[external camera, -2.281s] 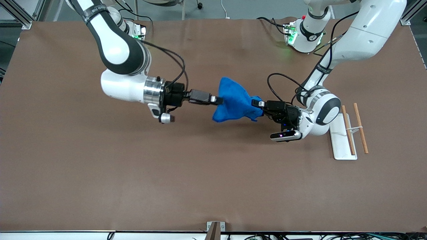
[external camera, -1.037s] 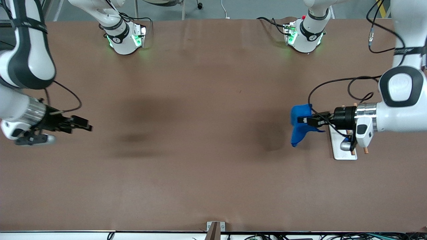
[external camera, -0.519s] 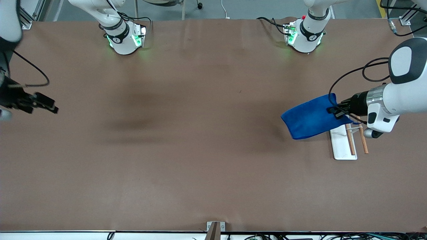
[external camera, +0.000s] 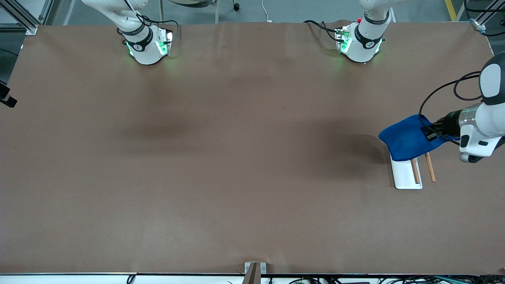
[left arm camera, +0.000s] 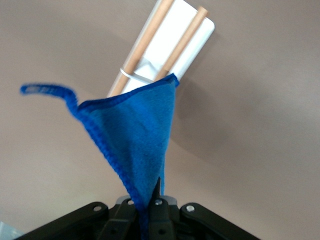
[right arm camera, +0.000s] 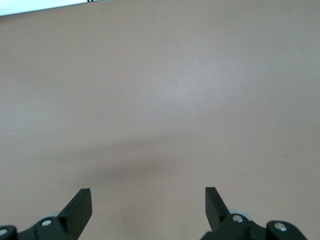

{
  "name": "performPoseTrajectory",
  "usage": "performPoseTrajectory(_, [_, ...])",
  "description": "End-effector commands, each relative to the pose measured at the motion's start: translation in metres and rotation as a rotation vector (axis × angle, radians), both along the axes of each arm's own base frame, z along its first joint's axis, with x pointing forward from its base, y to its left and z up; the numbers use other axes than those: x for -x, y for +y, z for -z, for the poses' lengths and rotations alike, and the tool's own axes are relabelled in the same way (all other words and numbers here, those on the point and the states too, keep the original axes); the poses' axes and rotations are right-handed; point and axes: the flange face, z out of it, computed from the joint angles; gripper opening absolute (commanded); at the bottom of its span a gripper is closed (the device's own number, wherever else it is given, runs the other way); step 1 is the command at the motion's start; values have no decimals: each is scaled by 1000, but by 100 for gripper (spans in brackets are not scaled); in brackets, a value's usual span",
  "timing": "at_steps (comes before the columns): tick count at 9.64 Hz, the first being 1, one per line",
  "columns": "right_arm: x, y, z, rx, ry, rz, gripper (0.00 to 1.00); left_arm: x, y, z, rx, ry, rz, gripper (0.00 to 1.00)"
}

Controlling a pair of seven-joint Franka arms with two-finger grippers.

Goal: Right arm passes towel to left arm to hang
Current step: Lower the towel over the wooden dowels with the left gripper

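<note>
The towel [external camera: 406, 138] hangs from the left gripper [external camera: 428, 132], whose jaws are pressed together on one edge of the cloth. In the left wrist view the blue fabric [left arm camera: 137, 132] runs straight out from between the jaws and fans into a triangle, its stitched hem showing along one side and a short loop tag [left arm camera: 47, 90] curling off at a corner. The cloth is held up in the air over the end of a small white rack [external camera: 406, 175] that carries two wooden rods [external camera: 429, 167]; seen from the front, the towel covers the part of the rack lying farther from the camera, so how the rods end there cannot be made out, nor whether the cloth touches them.

The left arm [external camera: 487, 118] is cut off at the picture's edge toward its own end of the surface, with only its wrist and a black cable loop showing. The right gripper [external camera: 6, 96] is barely in the front view, a dark tip at the edge; its own wrist view shows its jaws [right arm camera: 145, 205] spread wide over bare brown surface, holding nothing.

The surface [external camera: 236, 157] is a wide matte brown sheet with soft shadows. Both arm bases glow green along its edge farthest from the camera, with grey floor above them.
</note>
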Motion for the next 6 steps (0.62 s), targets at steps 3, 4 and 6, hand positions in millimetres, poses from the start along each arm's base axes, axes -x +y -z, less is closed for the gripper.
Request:
performPoseTrajectory(3, [5, 2, 9, 31, 26, 22, 100, -12, 50, 26, -46, -57, 175, 0])
performPoseTrajectory(4, [10, 1, 10, 30, 14, 28, 100, -14, 55, 26, -41, -69, 202, 0])
performPoseTrajectory(6, [11, 4, 7, 3, 10, 75, 100, -10, 76, 44, -12, -40, 239, 0])
